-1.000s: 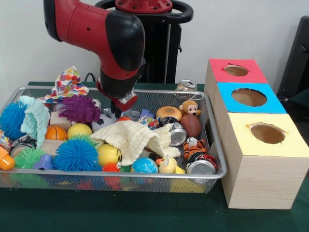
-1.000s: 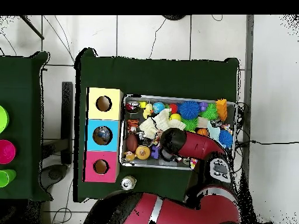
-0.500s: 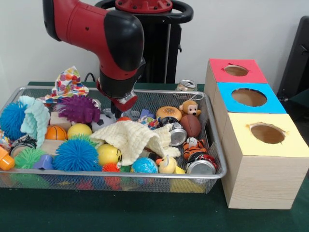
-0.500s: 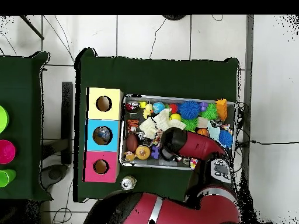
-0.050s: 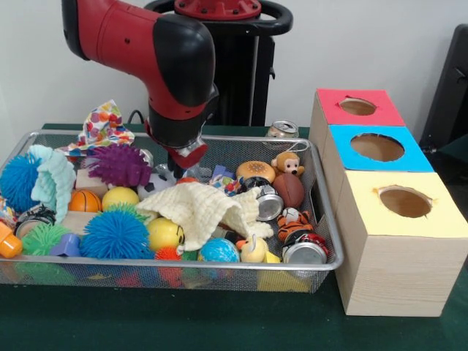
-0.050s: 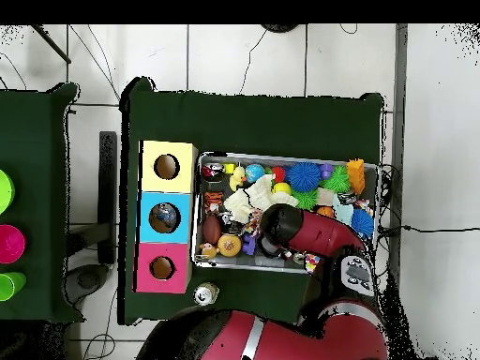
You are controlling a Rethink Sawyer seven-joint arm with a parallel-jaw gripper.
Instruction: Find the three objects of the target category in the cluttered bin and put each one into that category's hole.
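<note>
The wire mesh bin (image 5: pixel 241 137) is full of mixed toys. My gripper (image 5: pixel 178 165) reaches down into its back middle, behind a cream cloth (image 5: pixel 201 207) and beside a purple spiky ball (image 5: pixel 119 164); its tip is hidden by clutter. Drink cans (image 5: pixel 305 252) (image 5: pixel 270 205) lie at the bin's right end, near a plush monkey (image 5: pixel 288 164), a brown football (image 5: pixel 289 189) and a toy tiger (image 5: pixel 295 221). A blue spiky ball (image 5: pixel 115 235) is at the front. From overhead, the red arm (image 6: pixel 295 232) covers the bin's (image 6: pixel 287 157) lower middle and hides the gripper.
Three boxes with round holes stand right of the bin: red (image 5: pixel 357 107), blue (image 5: pixel 377 147), yellow (image 5: pixel 404 202). From overhead, something round shows inside the blue box's hole (image 6: pixel 164 217). A can (image 5: pixel 281 129) stands on the table behind the bin. A patterned cloth (image 5: pixel 102 126) hangs over the back rim.
The arm has barely moved at the bin's back middle. Nothing in the bin has visibly shifted.
</note>
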